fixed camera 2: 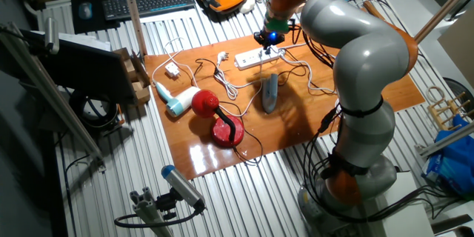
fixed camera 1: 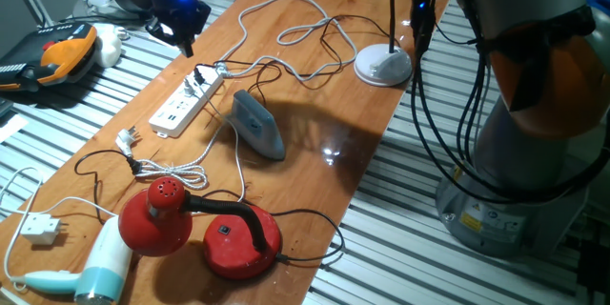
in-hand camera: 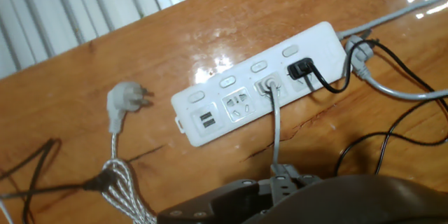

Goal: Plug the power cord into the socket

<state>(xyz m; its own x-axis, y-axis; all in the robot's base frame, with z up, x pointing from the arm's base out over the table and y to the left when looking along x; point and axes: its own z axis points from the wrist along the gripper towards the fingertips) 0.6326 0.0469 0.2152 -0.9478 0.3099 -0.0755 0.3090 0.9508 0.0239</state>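
Note:
The socket, a long white power strip (fixed camera 1: 186,102), lies on the wooden table; it also shows in the other fixed view (fixed camera 2: 257,58) and the hand view (in-hand camera: 255,91). A black plug (in-hand camera: 301,68) and a grey-white plug (in-hand camera: 269,84) sit in its outlets. The white power cord (fixed camera 1: 286,2) loops across the far table. Its small plug (in-hand camera: 355,46) lies beside the strip's far end. My gripper (fixed camera 1: 181,36) hangs above that end, apart from the cord, and is closed and empty. It also shows in the other fixed view (fixed camera 2: 268,41). Its fingers are at the bottom edge of the hand view.
A grey iron (fixed camera 1: 257,124) lies right of the strip. A bundled cord with a loose plug (in-hand camera: 126,101) lies off the strip's near end. A red lamp (fixed camera 1: 157,214), hair dryer (fixed camera 1: 95,267), small plug block (fixed camera 1: 38,229) and white lamp base (fixed camera 1: 381,65) stand around. Black cables (in-hand camera: 392,136) cross the table.

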